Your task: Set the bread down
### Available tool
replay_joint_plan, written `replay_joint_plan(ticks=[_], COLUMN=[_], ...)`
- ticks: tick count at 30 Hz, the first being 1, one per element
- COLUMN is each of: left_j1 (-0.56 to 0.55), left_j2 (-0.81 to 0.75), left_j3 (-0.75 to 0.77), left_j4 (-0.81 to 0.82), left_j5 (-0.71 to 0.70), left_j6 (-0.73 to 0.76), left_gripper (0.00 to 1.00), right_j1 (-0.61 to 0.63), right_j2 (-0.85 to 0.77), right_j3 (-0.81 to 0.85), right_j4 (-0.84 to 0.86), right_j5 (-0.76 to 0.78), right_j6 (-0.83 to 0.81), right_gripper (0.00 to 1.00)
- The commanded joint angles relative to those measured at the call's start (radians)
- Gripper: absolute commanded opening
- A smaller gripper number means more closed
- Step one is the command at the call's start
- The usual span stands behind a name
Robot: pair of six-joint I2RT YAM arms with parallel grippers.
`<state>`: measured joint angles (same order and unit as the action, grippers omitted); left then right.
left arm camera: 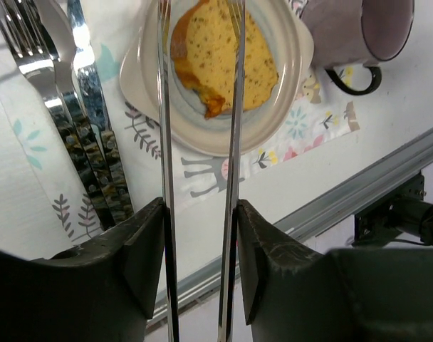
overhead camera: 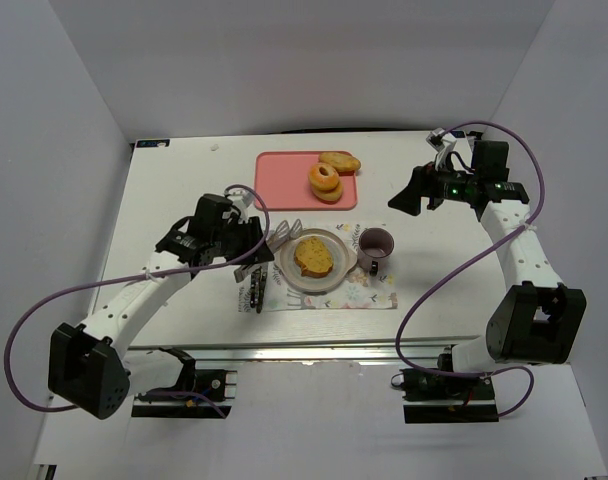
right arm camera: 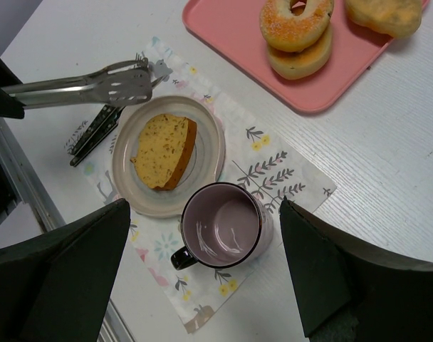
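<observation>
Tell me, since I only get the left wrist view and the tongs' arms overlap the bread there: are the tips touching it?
Observer: No. In the right wrist view, the tongs end by the plate's rim, apart from the bread.
Operator: Anything beyond the plate?
Observer: A pink tray holding two doughnuts and a bun.
Operator: And the right tool?
Observer: The right tool hovers open and empty, right of the tray.

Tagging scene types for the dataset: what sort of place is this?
Likely a lab robot cell staged as a breakfast setting: bare white walls box in the table, and a placemat with plate, mug and cutlery sits near a pink tray of pastries.
</observation>
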<state>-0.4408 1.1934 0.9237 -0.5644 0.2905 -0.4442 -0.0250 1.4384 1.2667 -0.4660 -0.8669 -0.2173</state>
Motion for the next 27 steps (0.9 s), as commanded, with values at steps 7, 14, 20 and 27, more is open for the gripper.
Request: replay_joint_plan(ticks=[7,14,20,27], left_j1=[0.023,0.267,0.379,0.439], left_j2=[-0.029,-0.016,0.084,0.345], left_j3=[0.130,0.070,0.003,0.029], left_j4=[-0.074,-0.043,0.156,0.230], left_j5=[-0.146,-0.226,-0.362,-0.415], left_j6=[0.065,0.150,0.263,0.277], left_gripper=[0.51,0.51,0.56,0.62], right_j1=[-0.004,-0.004,-0.004,-0.006], right_j2=[-0.038,-0.039,-0.033,-0.044], right_j3=[-0.004,-0.010,0.002,0.005], right_j4=[0.004,0.003,-0.003,-0.019], right_j5=[-0.021,-0.024,-0.030,-0.027], right_j6=[-0.013,-0.017,-0.019,-0.033], right_gripper=[0.89,0.89,0.89,0.89])
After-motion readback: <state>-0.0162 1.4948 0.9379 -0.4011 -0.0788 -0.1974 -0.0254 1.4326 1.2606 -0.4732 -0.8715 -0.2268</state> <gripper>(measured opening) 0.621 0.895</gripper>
